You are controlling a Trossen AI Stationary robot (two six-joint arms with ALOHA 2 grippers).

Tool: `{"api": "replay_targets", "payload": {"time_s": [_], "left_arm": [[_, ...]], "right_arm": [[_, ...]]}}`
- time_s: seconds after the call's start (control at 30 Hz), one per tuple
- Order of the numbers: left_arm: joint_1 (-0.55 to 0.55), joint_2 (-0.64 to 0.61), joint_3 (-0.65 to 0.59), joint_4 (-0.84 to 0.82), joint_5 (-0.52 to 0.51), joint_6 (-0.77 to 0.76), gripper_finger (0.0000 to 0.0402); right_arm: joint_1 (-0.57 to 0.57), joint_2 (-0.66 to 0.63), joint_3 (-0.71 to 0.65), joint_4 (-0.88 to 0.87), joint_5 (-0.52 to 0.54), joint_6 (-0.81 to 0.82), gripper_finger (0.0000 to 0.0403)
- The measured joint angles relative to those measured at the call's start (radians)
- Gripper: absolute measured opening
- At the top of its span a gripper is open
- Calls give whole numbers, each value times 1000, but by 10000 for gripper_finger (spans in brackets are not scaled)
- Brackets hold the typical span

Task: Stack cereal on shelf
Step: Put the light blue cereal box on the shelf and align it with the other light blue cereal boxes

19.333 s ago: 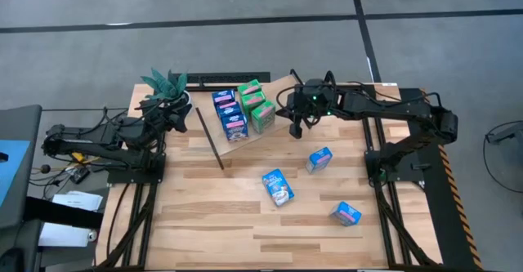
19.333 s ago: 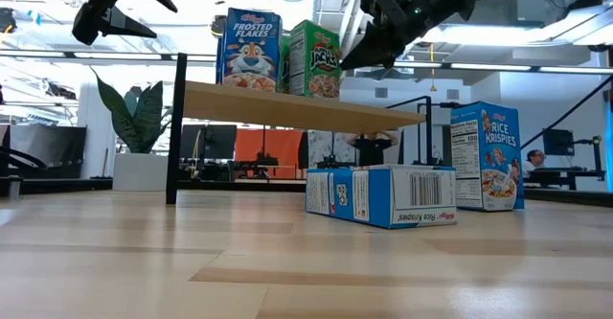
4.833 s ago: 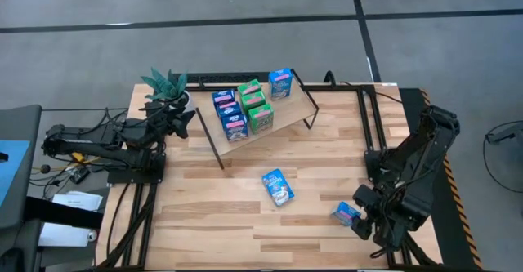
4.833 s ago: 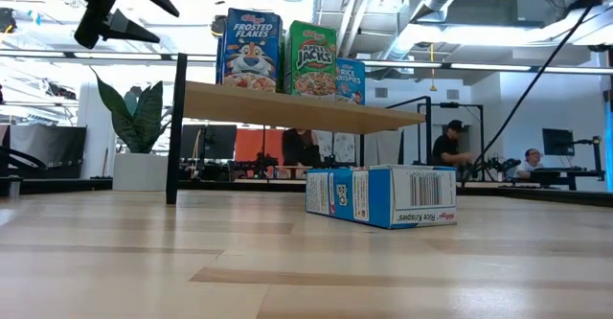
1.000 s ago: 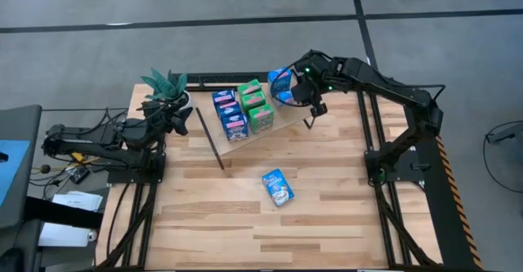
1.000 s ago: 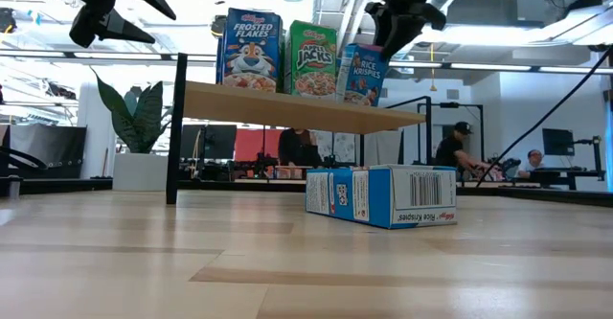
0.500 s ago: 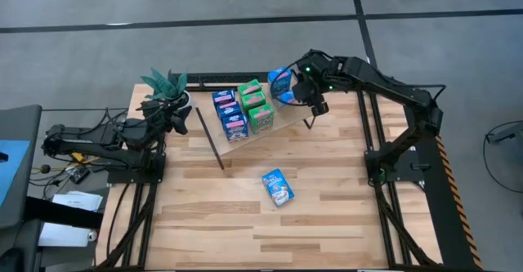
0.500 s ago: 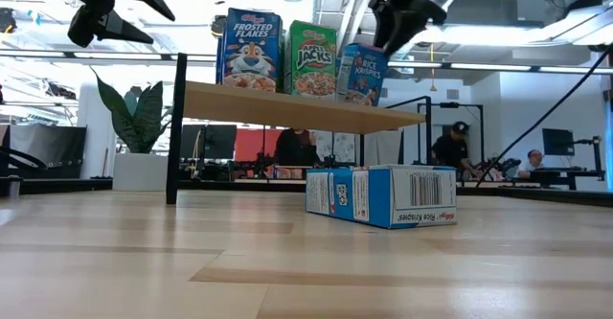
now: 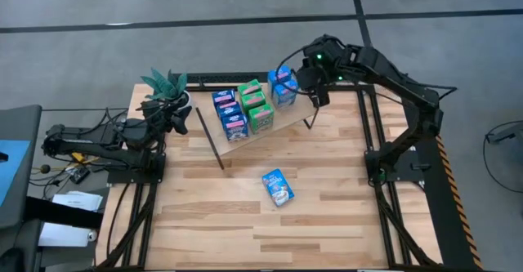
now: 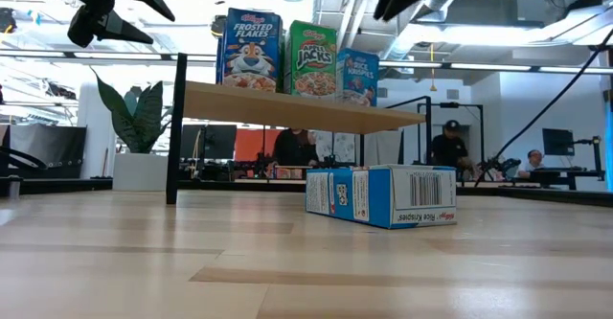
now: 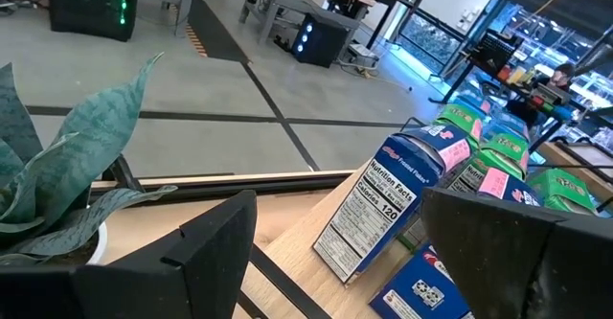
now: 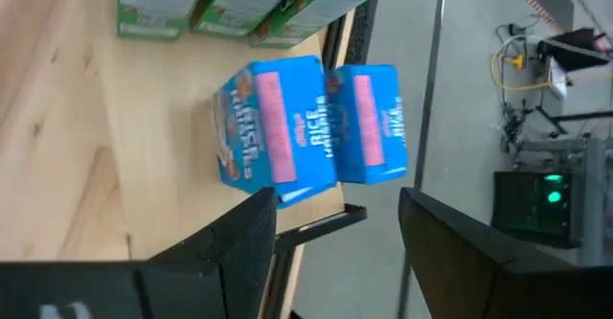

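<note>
The high view shows the shelf (image 9: 288, 114) holding blue and green cereal boxes (image 9: 248, 107), the right gripper (image 9: 315, 80) spread empty beside them.

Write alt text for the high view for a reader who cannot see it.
The right gripper hangs open beside a blue cereal box standing on the tilted wooden shelf, next to rows of blue and green boxes. One blue box lies on the table; the left arm waits by a plant.
</note>
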Motion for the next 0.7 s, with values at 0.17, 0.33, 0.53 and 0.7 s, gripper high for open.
{"api": "replay_targets", "payload": {"time_s": [0.17,0.33,0.53,0.7], "left_arm": [[0,0,0,0,0,0,283],[0,0,0,1,8,0,283],[0,0,0,2,57,0,283],[0,0,0,1,233,49,283]], "right_arm": [[77,-1,116,-167,-45,187,246],[188,-2,175,-318,-315,430,245],[339,-5,106,-414,-454,716,245],[537,-93,-121,-218,-400,951,244]]}}
